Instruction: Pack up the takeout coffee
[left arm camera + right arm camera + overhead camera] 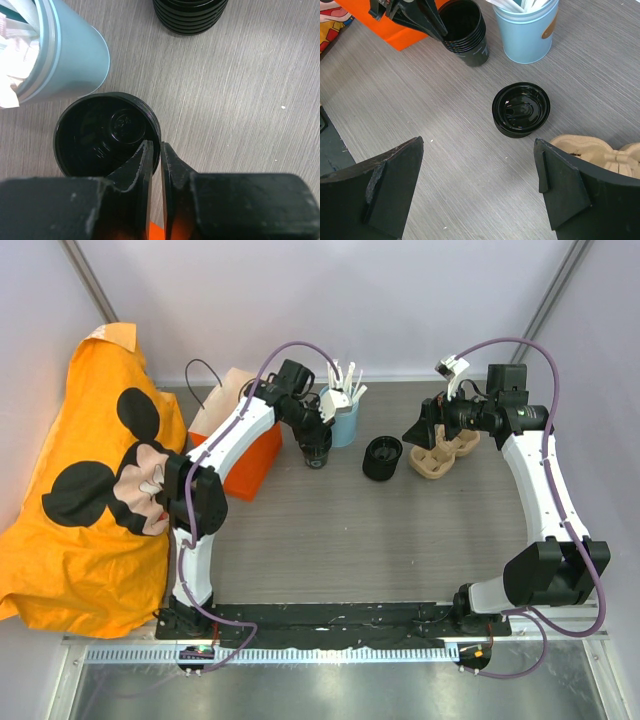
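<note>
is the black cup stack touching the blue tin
Apart. The right wrist view shows a strip of bare table between the black cup stack and the blue tin.

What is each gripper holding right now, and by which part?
The left gripper pinches the black cup by its rim wall, one finger inside, one outside. The right gripper is open and holds nothing.

A: Any writing to read here?

B: None legible; the blue tin point(527, 35) carries a tan oval label point(549, 26), its print too small to tell; the black cup point(107, 137) has a round embossed mark point(127, 125) on its floor, unreadable; the orange cloth point(100, 390) bears a black mouse-head silhouette point(78, 492).
</note>
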`<action>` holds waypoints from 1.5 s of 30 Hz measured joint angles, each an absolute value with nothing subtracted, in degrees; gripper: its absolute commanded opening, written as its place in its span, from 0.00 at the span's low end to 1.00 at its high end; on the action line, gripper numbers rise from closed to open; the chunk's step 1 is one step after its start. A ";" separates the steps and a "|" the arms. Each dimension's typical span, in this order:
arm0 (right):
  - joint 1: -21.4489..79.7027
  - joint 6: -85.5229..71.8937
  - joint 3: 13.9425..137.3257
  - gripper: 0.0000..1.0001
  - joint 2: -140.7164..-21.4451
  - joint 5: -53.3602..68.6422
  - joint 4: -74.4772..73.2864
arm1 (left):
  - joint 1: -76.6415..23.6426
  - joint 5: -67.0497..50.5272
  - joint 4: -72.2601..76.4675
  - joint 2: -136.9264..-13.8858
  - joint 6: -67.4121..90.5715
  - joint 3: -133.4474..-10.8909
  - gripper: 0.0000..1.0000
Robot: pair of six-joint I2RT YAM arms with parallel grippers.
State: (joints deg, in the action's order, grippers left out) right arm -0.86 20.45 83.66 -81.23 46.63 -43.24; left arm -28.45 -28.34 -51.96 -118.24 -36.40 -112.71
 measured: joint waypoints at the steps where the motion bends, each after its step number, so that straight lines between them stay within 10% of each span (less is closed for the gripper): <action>1: -0.86 20.47 83.66 0.97 -81.23 46.63 -43.27 | -28.45 -28.34 -52.12 -118.24 -36.40 -112.71 0.17; 29: -0.86 20.64 83.55 0.97 -81.23 46.63 -43.27 | -28.45 -29.28 -54.41 -120.40 -36.42 -114.19 0.21; 45: -0.86 20.67 83.55 0.97 -81.23 46.63 -43.27 | -28.45 -29.17 -54.26 -120.40 -36.42 -114.19 0.03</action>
